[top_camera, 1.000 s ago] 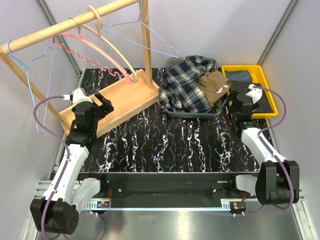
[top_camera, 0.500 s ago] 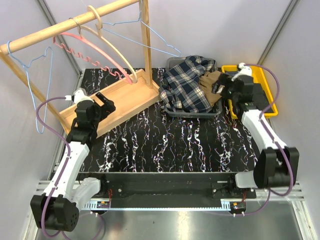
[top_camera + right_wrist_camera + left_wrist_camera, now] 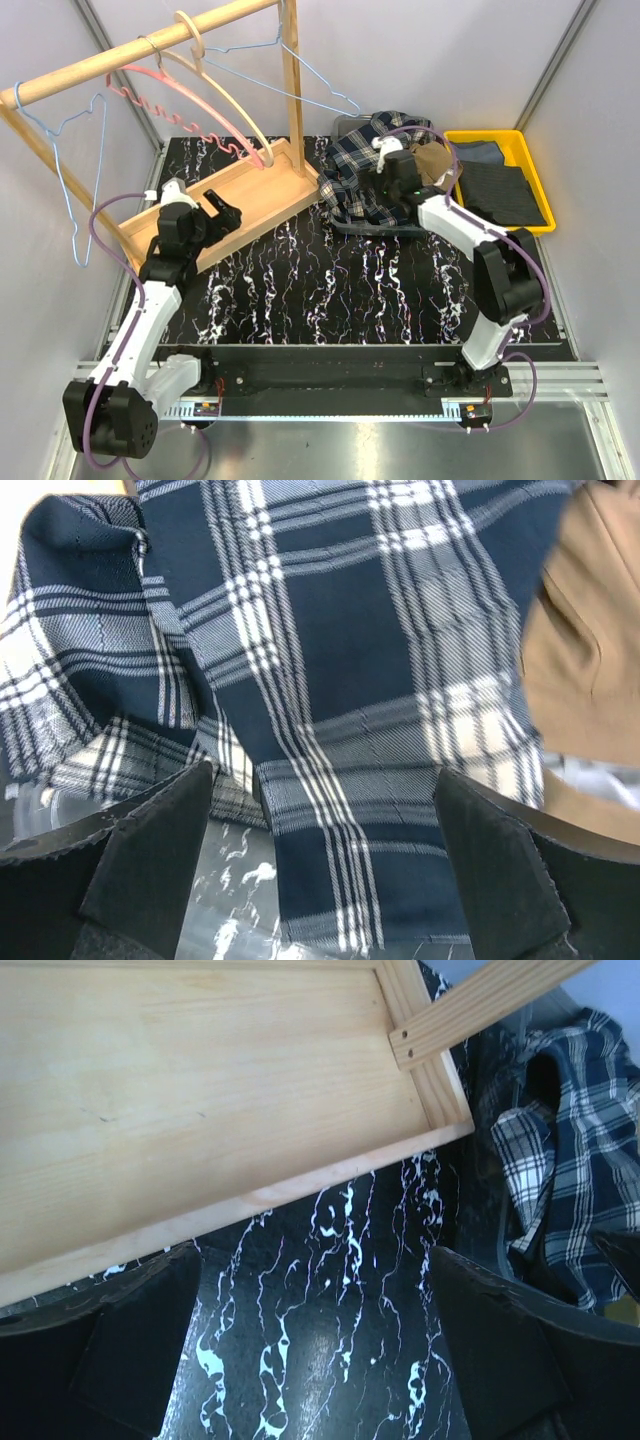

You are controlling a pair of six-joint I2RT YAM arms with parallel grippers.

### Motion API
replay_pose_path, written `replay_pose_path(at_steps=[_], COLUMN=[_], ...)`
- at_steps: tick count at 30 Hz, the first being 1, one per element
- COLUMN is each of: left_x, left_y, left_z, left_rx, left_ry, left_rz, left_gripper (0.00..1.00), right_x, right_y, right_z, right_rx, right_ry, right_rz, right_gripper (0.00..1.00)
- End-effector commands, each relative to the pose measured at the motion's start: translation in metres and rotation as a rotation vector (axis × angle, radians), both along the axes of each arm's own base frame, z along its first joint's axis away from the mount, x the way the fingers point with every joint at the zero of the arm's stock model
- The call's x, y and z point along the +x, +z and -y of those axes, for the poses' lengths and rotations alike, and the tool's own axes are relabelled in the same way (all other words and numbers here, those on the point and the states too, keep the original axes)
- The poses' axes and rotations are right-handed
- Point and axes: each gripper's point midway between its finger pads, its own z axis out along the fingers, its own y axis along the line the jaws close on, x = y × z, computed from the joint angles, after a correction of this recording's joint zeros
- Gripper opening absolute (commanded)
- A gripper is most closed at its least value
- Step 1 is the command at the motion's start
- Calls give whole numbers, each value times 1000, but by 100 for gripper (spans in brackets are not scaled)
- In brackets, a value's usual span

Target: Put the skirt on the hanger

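The tan-brown skirt (image 3: 436,161) lies bunched in the grey basket (image 3: 385,230), partly under a plaid shirt (image 3: 355,185); its edge shows at the right of the right wrist view (image 3: 590,630). Two light-blue wire hangers hang on the wooden rod, one at the left end (image 3: 52,135) and one by the upright post (image 3: 345,103). My right gripper (image 3: 392,188) (image 3: 320,870) hovers open over the plaid shirt (image 3: 330,680), holding nothing. My left gripper (image 3: 220,208) (image 3: 320,1360) is open and empty above the black marble table (image 3: 330,1290), beside the rack's wooden base (image 3: 200,1090).
The wooden rack (image 3: 250,190) fills the back left and also carries a thick wooden hanger (image 3: 225,90) and a pink wavy hanger (image 3: 175,105). A yellow bin (image 3: 500,137) with dark grey folded cloth (image 3: 505,190) stands at the back right.
My right arm has swung left from the yellow bin to above the plaid shirt in the basket. The left gripper has edged slightly right along the wooden base. Both stay open.
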Motion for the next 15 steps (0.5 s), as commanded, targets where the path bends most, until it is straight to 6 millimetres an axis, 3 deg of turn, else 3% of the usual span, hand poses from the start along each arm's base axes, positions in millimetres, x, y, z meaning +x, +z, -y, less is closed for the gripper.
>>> replay_pose_path(at_steps=[1, 3, 7, 11, 13, 14, 15], left_x=[3, 3, 4, 5, 5, 6, 6], left_y=[-1, 0, -4, -5, -5, -4, -5], left_z=[11, 13, 14, 15, 16, 17, 16], left_rx=[-33, -39, -38, -41, -42, -41, -37], left_ry=[-59, -68, -73, -77, -83, -87, -87], left_rz=[22, 21, 10, 8, 8, 10, 7], left_gripper=[99, 99, 99, 99, 99, 99, 99], right_x=[28, 36, 52, 73, 81, 86, 89], right_y=[17, 20, 22, 32, 23, 29, 19], right_z=[-9, -8, -28, -29, -32, -38, -39], right_rx=[-176, -233, -325, -385, -394, -383, -393], right_ry=[-22, -46, -19, -93, -97, -86, -77], right_rz=[130, 171, 263, 362, 359, 369, 355], right_gripper=[100, 99, 99, 100, 100, 100, 99])
